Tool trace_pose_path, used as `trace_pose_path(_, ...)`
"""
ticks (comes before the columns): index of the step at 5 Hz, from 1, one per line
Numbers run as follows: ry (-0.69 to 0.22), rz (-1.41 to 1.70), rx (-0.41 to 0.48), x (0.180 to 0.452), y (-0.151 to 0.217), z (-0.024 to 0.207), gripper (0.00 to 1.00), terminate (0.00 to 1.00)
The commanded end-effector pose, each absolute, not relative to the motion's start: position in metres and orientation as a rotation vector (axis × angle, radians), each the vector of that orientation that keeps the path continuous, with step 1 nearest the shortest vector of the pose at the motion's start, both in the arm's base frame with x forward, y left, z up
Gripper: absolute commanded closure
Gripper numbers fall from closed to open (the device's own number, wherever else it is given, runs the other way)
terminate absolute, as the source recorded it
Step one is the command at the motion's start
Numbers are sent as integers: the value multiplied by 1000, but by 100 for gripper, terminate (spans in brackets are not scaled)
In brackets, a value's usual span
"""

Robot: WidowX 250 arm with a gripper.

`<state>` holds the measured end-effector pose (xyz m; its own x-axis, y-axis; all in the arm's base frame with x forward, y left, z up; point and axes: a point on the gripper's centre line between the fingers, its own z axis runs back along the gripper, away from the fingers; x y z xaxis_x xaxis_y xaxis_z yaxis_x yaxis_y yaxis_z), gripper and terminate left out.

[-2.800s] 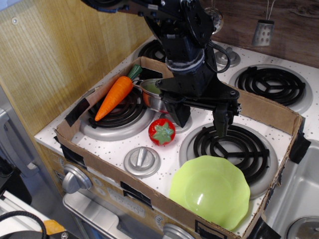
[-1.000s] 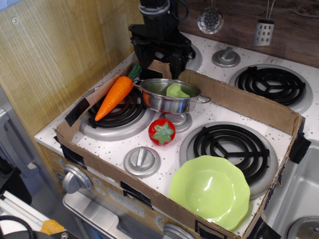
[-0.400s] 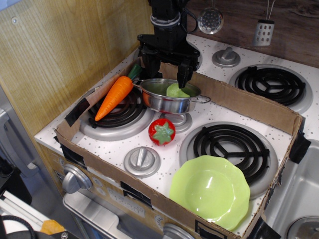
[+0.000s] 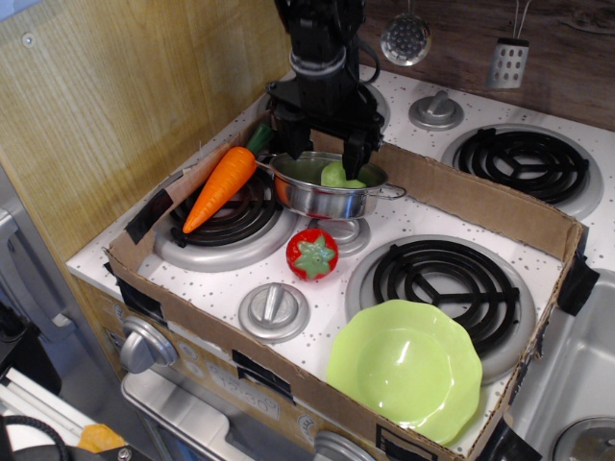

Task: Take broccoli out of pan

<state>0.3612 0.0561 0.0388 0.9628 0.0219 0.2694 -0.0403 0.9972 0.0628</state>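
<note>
The pan (image 4: 327, 192) sits on the tabletop (image 4: 384, 221) inside a cardboard box (image 4: 480, 206), holding the broccoli (image 4: 336, 175) near its far wall. The tool (image 4: 322, 152) hangs over the pan, its fingers spread wide either side of the broccoli, gripping nothing. A green plate (image 4: 408, 370) lies empty near the box's front corner.

The broccoli (image 4: 335, 174) sat in the pan (image 4: 325, 198), with the carrot (image 4: 223, 183) to its left on a burner (image 4: 226, 226). The tomato (image 4: 311, 254) lay before the pan; the plate (image 4: 405, 370) sat front right.
</note>
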Motion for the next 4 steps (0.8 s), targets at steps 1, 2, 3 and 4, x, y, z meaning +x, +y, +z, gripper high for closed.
trace_pose_path(1,-318,30,54,366,53,34,0,0)
trace_pose_path(2,-321,27,40,368,52,30,0,0)
trace_pose_path(3,-315,20,33,369,53,28,100,0)
trace_pose_path(4,-309,5,33,370,54,33,100,0)
